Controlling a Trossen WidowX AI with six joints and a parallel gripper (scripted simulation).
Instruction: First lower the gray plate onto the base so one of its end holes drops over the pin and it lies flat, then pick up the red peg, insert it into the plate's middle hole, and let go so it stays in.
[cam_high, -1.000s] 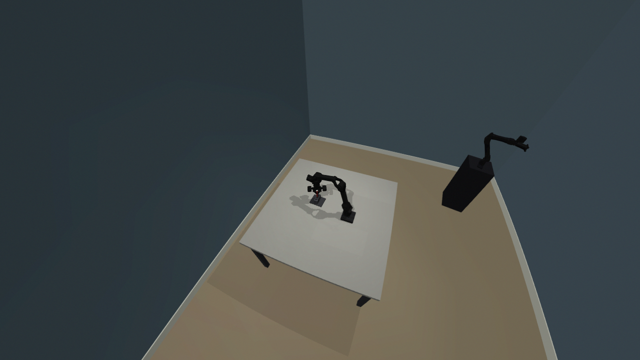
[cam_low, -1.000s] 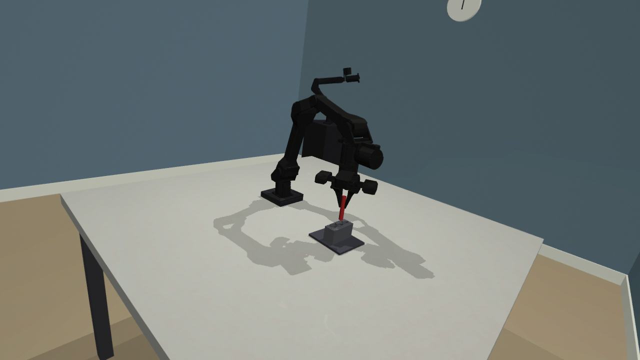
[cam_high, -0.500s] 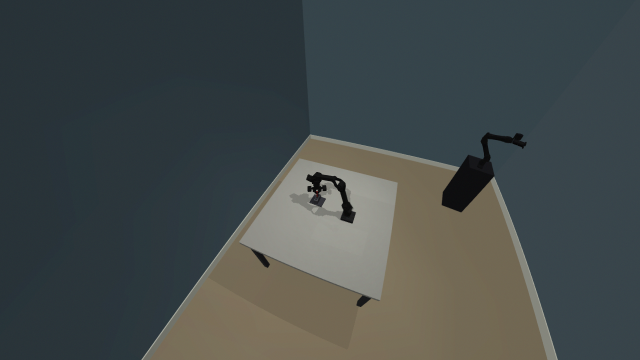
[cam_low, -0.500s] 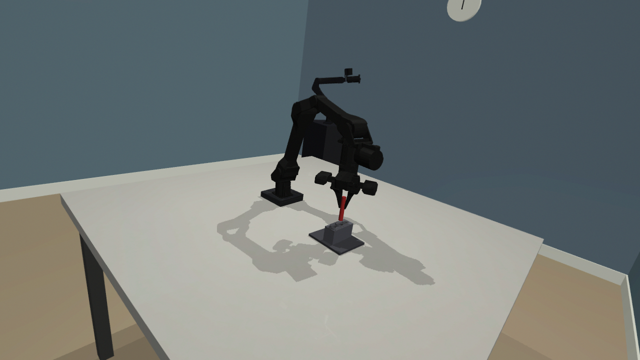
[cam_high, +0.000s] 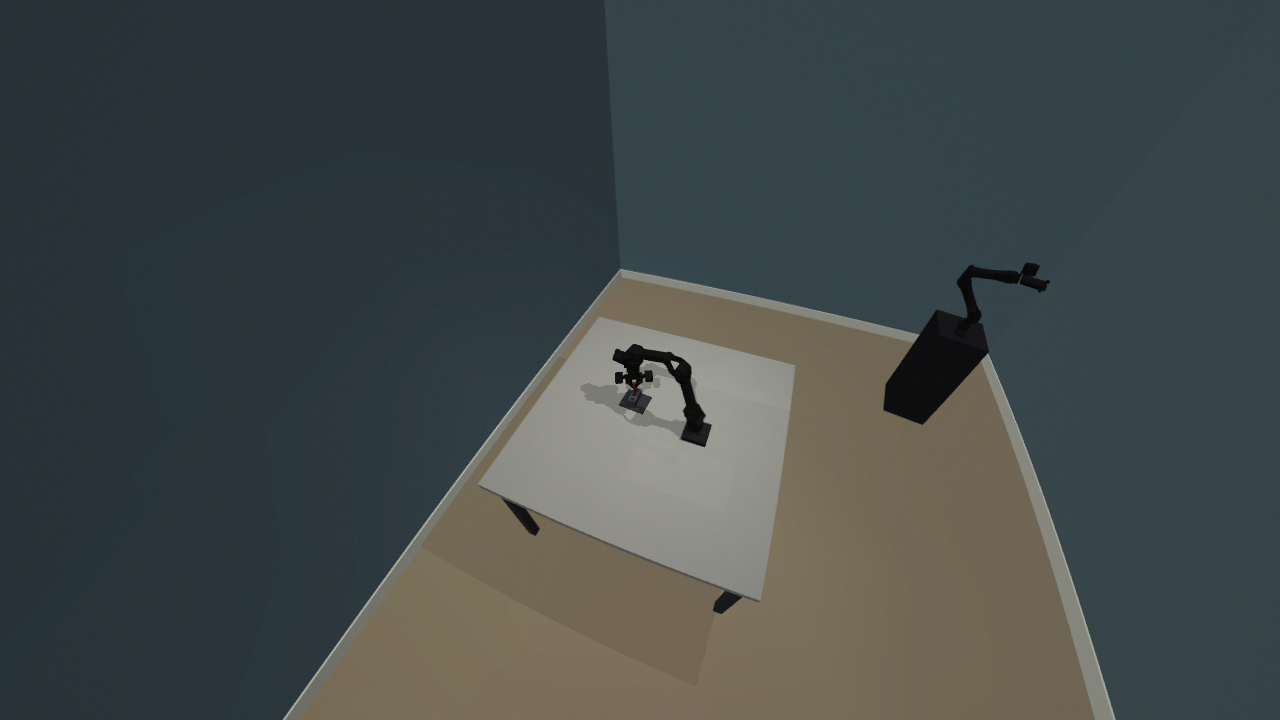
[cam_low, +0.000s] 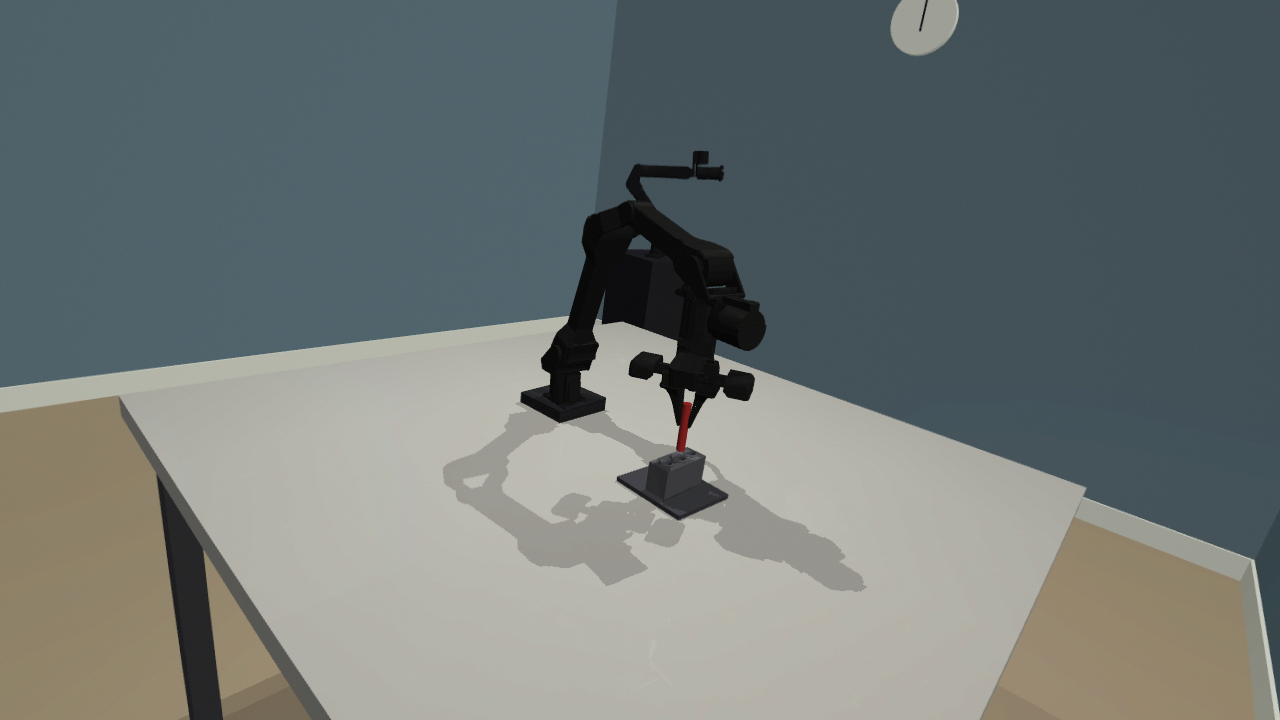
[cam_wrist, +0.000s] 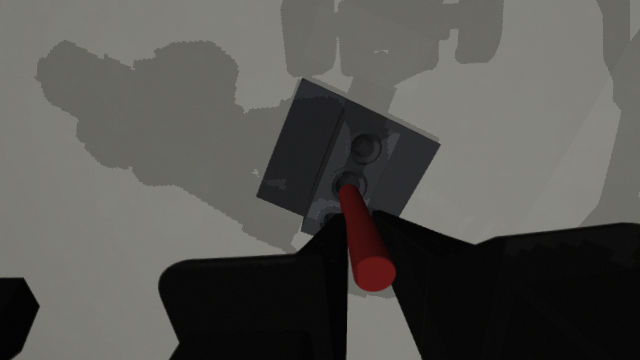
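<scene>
My gripper (cam_high: 634, 385) (cam_low: 684, 422) (cam_wrist: 357, 220) is shut on the red peg (cam_low: 683, 433) (cam_wrist: 367, 245), with the fingers above the block. The peg is slightly tilted in the exterior view. Its lower tip is at the middle hole of the gray plate (cam_low: 682, 477) (cam_wrist: 381, 173); whether the tip is just inside the hole or just above it I cannot tell. The plate, a thick gray block with three holes, lies flat on the dark square base (cam_high: 623, 404) (cam_low: 707, 497) (cam_wrist: 300, 135). One end hole is partly hidden by a finger in the wrist view.
The base stands on the white table (cam_high: 572, 465) (cam_low: 429, 573), in front of the arm's own foot (cam_high: 696, 434) (cam_low: 562, 407). A second arm on a black pedestal (cam_high: 935, 371) (cam_low: 626, 286) stands beyond the table. Shadows of the arm fall around the base.
</scene>
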